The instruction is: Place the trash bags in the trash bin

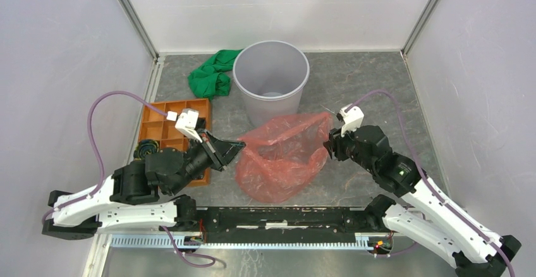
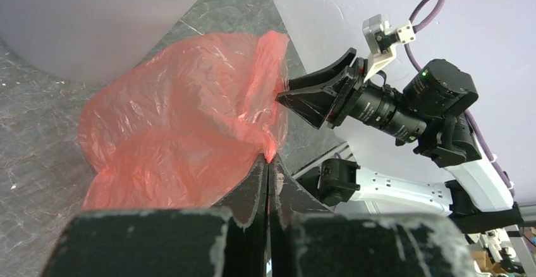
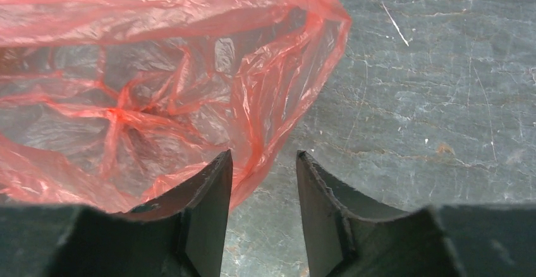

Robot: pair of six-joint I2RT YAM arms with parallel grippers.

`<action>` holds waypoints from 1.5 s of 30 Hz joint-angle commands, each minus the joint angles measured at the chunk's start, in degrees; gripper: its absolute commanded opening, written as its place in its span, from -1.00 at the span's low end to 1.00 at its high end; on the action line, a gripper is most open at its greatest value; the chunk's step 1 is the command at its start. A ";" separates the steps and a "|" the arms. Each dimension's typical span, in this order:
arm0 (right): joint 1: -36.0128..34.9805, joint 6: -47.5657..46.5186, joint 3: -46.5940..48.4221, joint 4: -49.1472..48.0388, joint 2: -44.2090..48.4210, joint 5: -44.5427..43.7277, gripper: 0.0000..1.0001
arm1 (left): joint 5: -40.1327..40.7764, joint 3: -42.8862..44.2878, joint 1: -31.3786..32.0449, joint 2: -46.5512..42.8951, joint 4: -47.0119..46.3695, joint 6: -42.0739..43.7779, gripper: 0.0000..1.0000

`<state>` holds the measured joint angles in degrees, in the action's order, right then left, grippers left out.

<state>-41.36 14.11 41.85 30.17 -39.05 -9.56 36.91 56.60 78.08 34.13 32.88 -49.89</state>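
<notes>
Trash bags (image 1: 281, 157) span sideways between us: our left gripper (image 2: 268, 158) is pinched shut on one edge, our right gripper (image 3: 263, 157) half-open, the opposite rim lying ungripped in its gap.

crumpled red bag (image 2: 183, 125), pinched by left gripper (image 2: 268, 161)

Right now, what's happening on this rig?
Both arms are working on the red bag, which is held up above the table just in front of the bin. The left claw is shut on one edge of the bag. The right claw is open, with the opposite edge between its fingers, not clamped. None of the bag is in the bin yet.
</notes>
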 commanded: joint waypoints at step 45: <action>0.06 -5.92 19.64 -1.02 -3.29 8.87 -0.90 | 1.60 -6.99 -0.13 -3.35 -2.71 -8.73 -0.96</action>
<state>-41.36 9.08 57.19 32.14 -43.46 -1.50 37.32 47.55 78.08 29.74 33.01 -55.61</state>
